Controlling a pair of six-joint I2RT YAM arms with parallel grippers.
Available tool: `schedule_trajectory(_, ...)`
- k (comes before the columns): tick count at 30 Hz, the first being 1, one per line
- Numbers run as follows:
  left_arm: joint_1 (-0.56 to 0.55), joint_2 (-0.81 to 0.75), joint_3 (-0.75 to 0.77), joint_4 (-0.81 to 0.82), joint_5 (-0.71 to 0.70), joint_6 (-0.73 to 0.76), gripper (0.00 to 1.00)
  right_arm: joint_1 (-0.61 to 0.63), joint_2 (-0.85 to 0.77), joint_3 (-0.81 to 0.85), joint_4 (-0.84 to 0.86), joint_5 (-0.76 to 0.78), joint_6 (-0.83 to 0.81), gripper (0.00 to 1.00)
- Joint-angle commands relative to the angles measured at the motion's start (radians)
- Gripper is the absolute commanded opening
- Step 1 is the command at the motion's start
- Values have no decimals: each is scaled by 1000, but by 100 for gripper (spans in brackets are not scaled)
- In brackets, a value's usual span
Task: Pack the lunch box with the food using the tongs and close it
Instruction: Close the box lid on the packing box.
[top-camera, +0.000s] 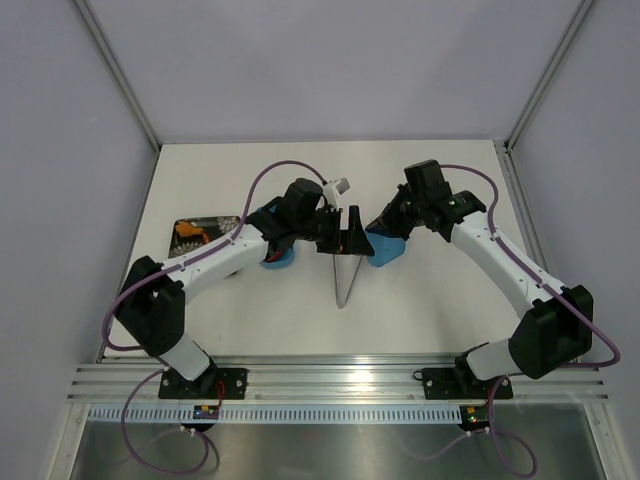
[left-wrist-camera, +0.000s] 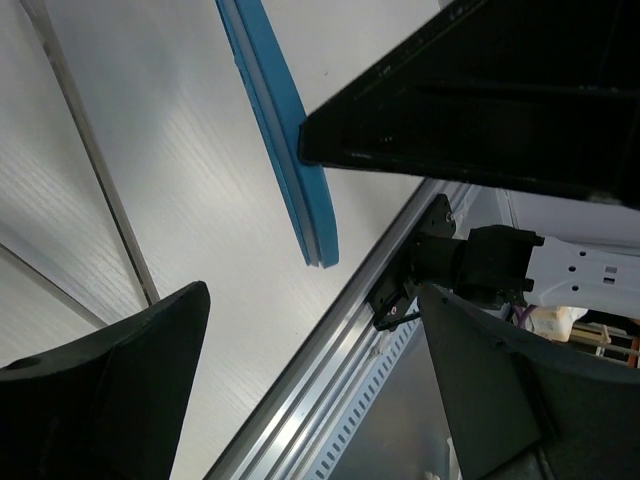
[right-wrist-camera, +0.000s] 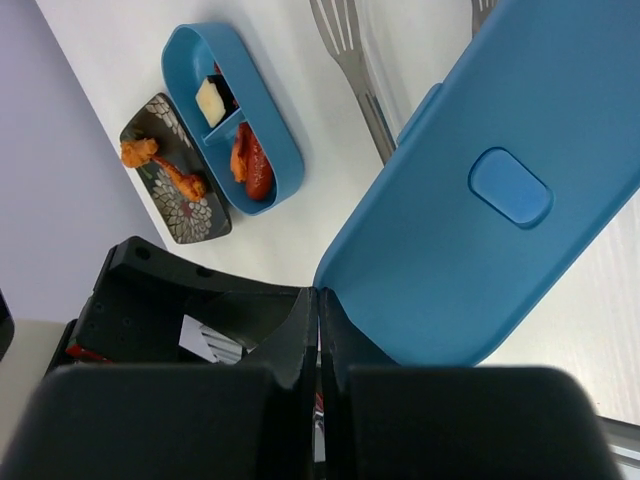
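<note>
The blue lunch box (right-wrist-camera: 276, 140) lies open on the table, with a cream piece (right-wrist-camera: 210, 100) in one compartment and a red sausage (right-wrist-camera: 252, 165) in the other. In the top view my left arm partly covers the lunch box (top-camera: 277, 260). Orange food (right-wrist-camera: 185, 180) remains on the dark patterned plate (right-wrist-camera: 190, 222). The silver tongs (top-camera: 346, 280) lie on the table between the arms. My right gripper (right-wrist-camera: 318, 296) is shut on the rim of the flat blue lid (right-wrist-camera: 470, 230), holding it tilted off the table. My left gripper (left-wrist-camera: 312, 320) stands open and empty just beside the lid (left-wrist-camera: 290, 150).
The plate (top-camera: 200, 232) sits at the left by the side wall. An aluminium rail (top-camera: 340, 380) runs along the table's near edge in front of both arm bases. Grey walls close in the back and sides.
</note>
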Motion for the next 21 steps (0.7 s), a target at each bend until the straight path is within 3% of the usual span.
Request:
schedule_trajectory(1,1,14,71,56,-52,-9,88,5,-17,59,40,-42,30,0)
schedule_trajectory(11,-30,46,107,33,-110,-9,76,8,-12,59,75,-86,66,0)
schedule_trajectory(21,-44,50,110,1,-145,11,56,5,-32,36,105,-137,126,0)
